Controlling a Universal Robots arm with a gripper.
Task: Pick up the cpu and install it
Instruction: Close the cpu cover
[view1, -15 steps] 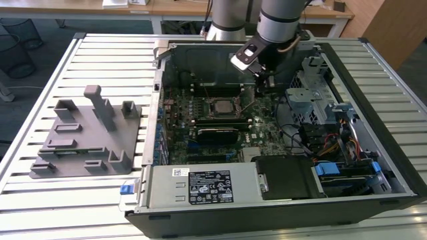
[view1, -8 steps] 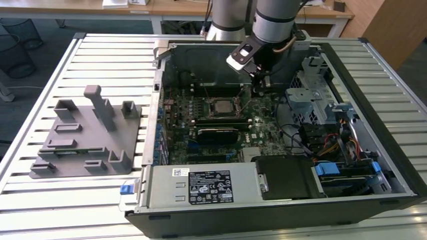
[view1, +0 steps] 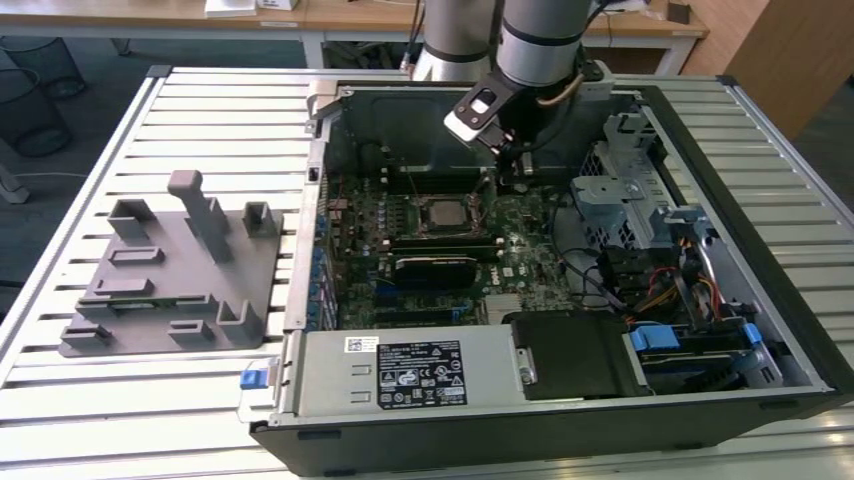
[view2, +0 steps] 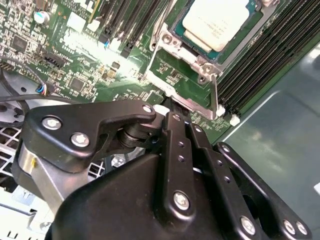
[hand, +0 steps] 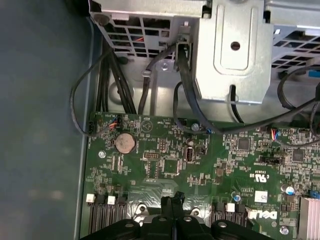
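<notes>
The cpu (view1: 442, 212) lies flat, silver top up, in the socket (view2: 170, 44) at the exterior view's centre, square to the board (view1: 534, 235). Memory slots (view1: 434, 241) flank two edges. The gripper (view1: 514, 168) hangs just to its upper right, fingers (hand: 168, 206) clenched on nothing.

Even light, glare on cpu (view2: 215, 22)
</notes>
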